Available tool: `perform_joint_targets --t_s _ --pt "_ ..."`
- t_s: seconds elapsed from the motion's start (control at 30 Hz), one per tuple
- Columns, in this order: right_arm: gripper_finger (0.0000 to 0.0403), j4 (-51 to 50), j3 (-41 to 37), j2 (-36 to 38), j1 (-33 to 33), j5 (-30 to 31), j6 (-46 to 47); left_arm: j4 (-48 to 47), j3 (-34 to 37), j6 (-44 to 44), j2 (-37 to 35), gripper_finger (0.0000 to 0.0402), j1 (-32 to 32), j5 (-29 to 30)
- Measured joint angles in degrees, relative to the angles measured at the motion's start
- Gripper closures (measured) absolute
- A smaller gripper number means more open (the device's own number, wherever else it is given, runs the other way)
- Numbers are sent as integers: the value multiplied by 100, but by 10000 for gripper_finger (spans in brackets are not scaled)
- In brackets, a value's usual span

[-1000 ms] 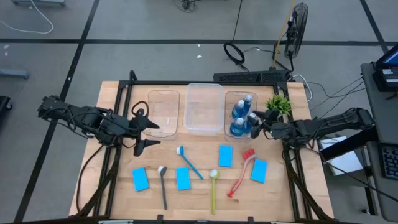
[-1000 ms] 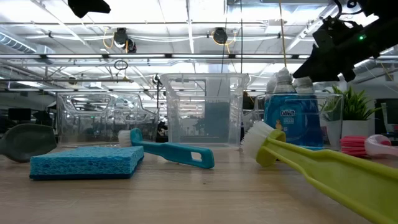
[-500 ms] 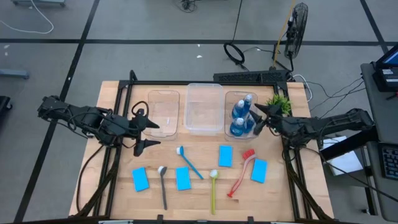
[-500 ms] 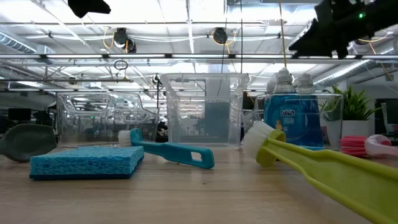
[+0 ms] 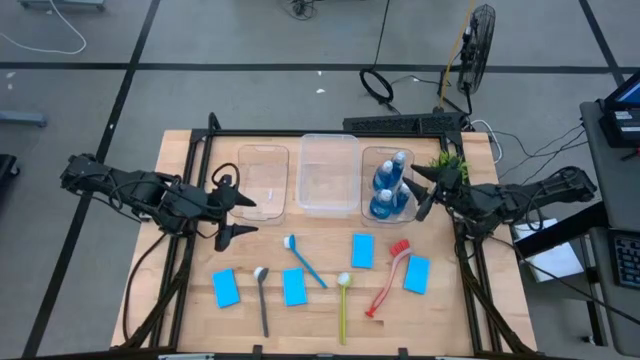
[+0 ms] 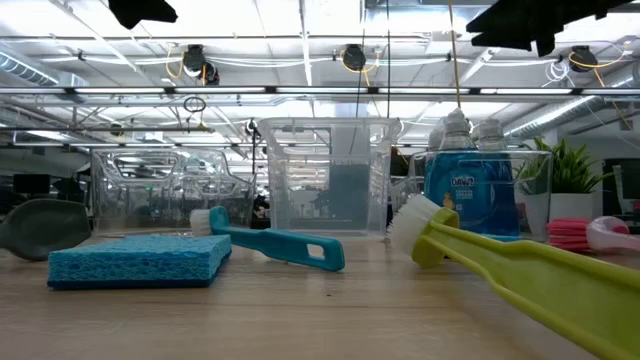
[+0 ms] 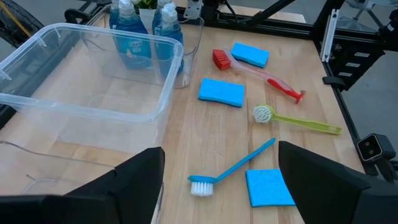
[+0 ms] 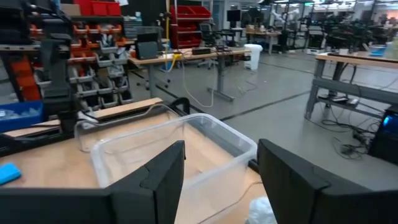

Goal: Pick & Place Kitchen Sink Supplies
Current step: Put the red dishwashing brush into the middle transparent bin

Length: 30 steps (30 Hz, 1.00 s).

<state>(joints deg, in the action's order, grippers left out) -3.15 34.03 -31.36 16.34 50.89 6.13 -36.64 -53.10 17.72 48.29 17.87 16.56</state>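
Blue brush lies diag., head twd tubs.

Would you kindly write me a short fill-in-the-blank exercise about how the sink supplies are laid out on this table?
1. The blue bottles stand inside the ____ of the three clear tubs, seen from above.
2. The number of blue sponges lying on the table is ____.
3. The brush beside the rightmost sponge has a ____ handle.
4. The middle tub holds ____ supplies.

Missing words: rightmost; four; red; no
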Motion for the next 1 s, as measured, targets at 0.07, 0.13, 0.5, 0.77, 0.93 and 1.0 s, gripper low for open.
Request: perform_joint_targets --t_s 0.07,0.13,0.5,0.77,0.93,1.0 --pt "216 -7 3 1 65 23 0 -2 0 0 0 95 0 0" --pt "216 -6 3 1 109 33 0 -1 0 0 1 96 0 0" --pt "216 1256 3 -313 681 -463 -605 -4 0 2 0 74 0 -4" --pt "248 1691 3 -728 1221 -450 -695 30 0 -50 -108 83 0 -28" --pt "274 2321 2 -986 1552 -423 -945 16 0 -214 -485 93 12 -9" --pt "282 2475 51 -1098 1700 -306 -1082 -15 0 -325 -648 96 37 2"
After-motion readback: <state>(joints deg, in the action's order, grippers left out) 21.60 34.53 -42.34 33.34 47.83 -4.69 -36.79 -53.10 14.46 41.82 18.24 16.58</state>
